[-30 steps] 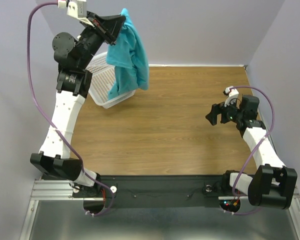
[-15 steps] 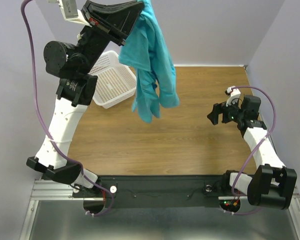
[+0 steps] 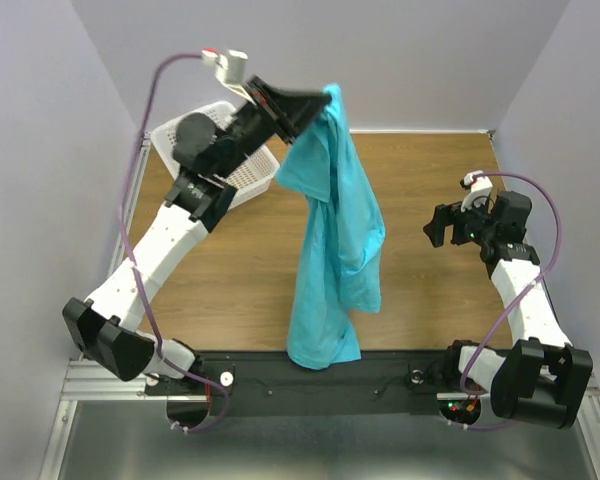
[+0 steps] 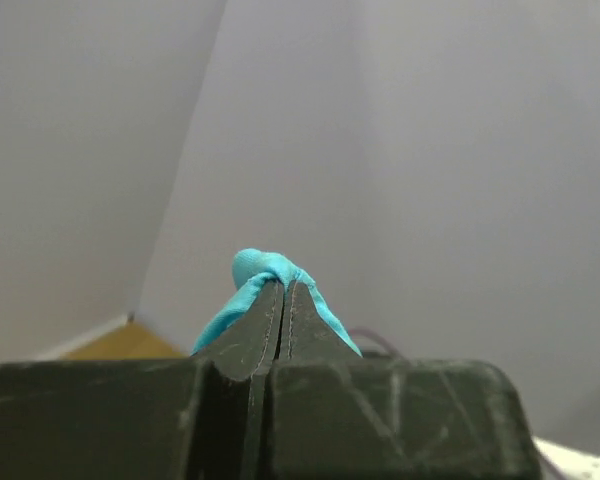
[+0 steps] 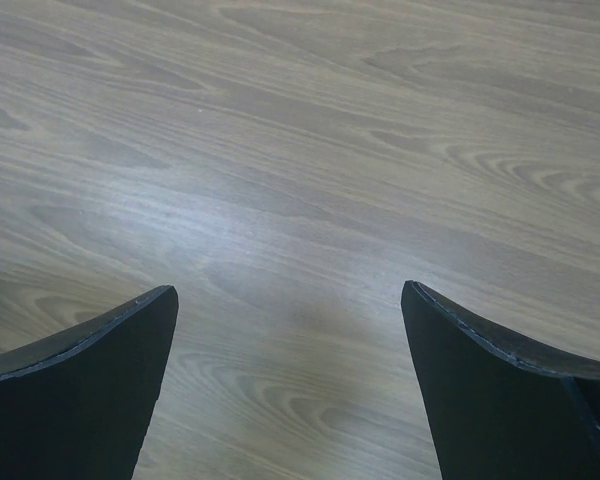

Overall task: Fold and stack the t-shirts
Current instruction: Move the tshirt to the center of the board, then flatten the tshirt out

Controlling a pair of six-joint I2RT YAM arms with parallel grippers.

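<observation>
1. One turquoise t-shirt hangs from the left gripper, which is clamped on a cloth fold, over the table.
2. Bring the right gripper, wide and empty, to a hanging edge, so the shirt spreads flat.

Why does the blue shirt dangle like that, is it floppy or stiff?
Probably very floppy: the shirt hangs in long limp folds from the left fingers. Likely light too, since one small pinched bunch holds it all.

The t-shirt looks soft matt cloth, table smooth wood, basket plastic.
</observation>
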